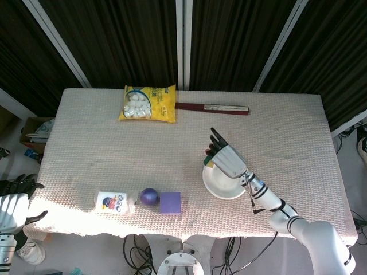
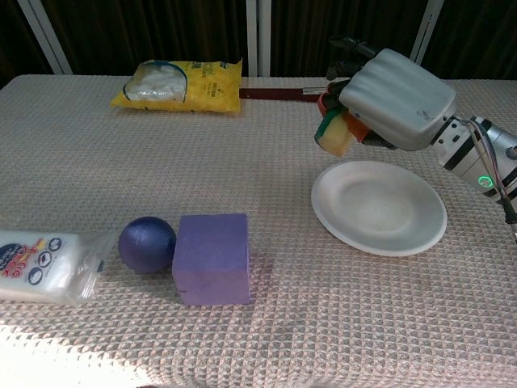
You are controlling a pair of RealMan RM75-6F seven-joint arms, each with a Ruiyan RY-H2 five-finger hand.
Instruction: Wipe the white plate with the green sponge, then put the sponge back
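The white plate (image 2: 380, 207) (image 1: 222, 183) lies bare on the right half of the table. My right hand (image 2: 392, 99) (image 1: 227, 158) hovers above the plate's far left edge, off the surface. It grips the sponge (image 2: 336, 133) (image 1: 209, 164), whose green top and yellow underside poke out under the fingers. My left hand (image 1: 14, 200) hangs off the table's near left corner, fingers apart and holding nothing; the chest view does not show it.
A purple cube (image 2: 212, 257) and a blue ball (image 2: 147, 244) sit at the front left, next to a white packet (image 2: 40, 266). A yellow bag (image 2: 179, 84) and a dark red flat stick (image 2: 323, 94) lie at the far edge.
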